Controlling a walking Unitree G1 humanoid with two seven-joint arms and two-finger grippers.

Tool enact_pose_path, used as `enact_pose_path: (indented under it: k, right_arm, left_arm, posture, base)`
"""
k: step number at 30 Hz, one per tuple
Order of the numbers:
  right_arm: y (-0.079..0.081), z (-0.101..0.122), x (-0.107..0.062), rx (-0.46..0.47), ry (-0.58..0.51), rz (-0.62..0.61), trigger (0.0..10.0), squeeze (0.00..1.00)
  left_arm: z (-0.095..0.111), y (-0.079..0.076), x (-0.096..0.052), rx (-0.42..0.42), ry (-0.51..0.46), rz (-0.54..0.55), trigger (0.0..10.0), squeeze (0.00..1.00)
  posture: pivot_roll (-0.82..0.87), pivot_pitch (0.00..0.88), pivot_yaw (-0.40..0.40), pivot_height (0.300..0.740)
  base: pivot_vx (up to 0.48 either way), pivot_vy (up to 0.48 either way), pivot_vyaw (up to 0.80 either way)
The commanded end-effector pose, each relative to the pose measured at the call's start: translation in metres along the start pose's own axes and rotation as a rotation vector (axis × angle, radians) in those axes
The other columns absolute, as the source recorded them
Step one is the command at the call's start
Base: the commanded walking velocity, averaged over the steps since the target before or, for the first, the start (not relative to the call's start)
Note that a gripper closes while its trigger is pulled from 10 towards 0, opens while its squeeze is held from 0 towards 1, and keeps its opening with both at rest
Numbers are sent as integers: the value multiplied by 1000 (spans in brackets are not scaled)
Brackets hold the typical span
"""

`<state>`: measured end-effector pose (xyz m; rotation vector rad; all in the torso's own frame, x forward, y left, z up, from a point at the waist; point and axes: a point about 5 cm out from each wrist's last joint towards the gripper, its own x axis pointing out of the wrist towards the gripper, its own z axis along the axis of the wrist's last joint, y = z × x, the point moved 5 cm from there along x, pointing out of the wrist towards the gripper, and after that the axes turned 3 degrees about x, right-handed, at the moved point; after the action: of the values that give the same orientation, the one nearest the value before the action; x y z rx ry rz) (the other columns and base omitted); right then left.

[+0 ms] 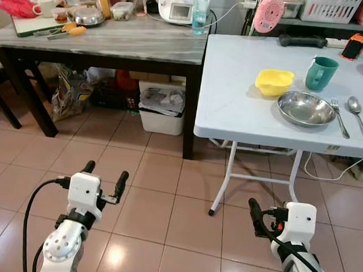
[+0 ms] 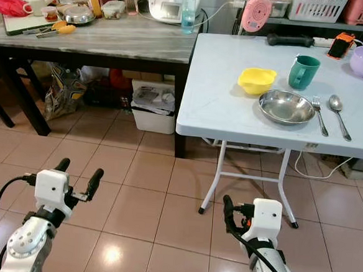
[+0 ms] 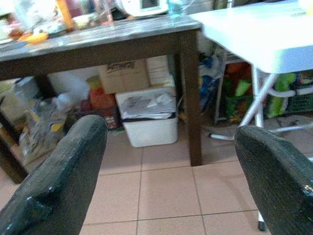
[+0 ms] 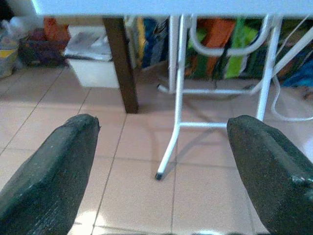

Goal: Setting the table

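Tableware on white table: one steel bowl, yellow bowl, cup, fork, spoon; left end effector and right end effector spread wide, empty.

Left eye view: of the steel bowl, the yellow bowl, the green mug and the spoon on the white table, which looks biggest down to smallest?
1. Steel bowl
2. Yellow bowl
3. Green mug, close to the yellow bowl, so that order is unsure
4. Spoon, long but thin
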<state>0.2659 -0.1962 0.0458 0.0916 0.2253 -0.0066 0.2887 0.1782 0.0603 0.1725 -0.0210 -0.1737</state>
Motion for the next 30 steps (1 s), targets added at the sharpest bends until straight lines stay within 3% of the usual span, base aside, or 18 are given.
enact_pose_path:
  k: [1,6,10,17,22,25,30]
  right_arm:
    - [1,6,-10,-10,-21,-1,10000,0]
    - [-7,17,-13,-82,-51,-62,10000,0]
    - [-5,22,-11,-123,-42,-60,10000,0]
    - [8,24,-11,-55,-64,-56,10000,0]
    - [9,26,-11,-56,-69,-57,10000,0]
    - [15,33,-10,-77,-96,-35,10000,0]
    - [17,37,-10,-86,-112,-34,10000,0]
  left_arm:
    - [7,-3,-2,44,-14,-40,10000,0]
    - [11,-4,2,28,-19,-50,10000,0]
    - [29,-15,14,25,-62,-101,10000,0]
    - [32,-17,17,15,-39,-110,10000,0]
    - [33,-19,19,13,-32,-117,10000,0]
    - [37,-28,26,14,-28,-144,10000,0]
    - [35,-27,29,3,-17,-132,10000,0]
  posture:
    - [-85,0,46,740]
    - [-91,0,55,740]
    - [-90,0,61,740]
    - [-99,0,73,740]
    - [-104,0,76,740]
    - [-112,0,77,740]
    - [-120,0,79,740]
  base:
    - [0,0,0]
    - [0,0,0]
    - [0,0,0]
    - [0,0,0]
    - [0,-310,0]
    - [0,-365,0]
    - [0,-388,0]
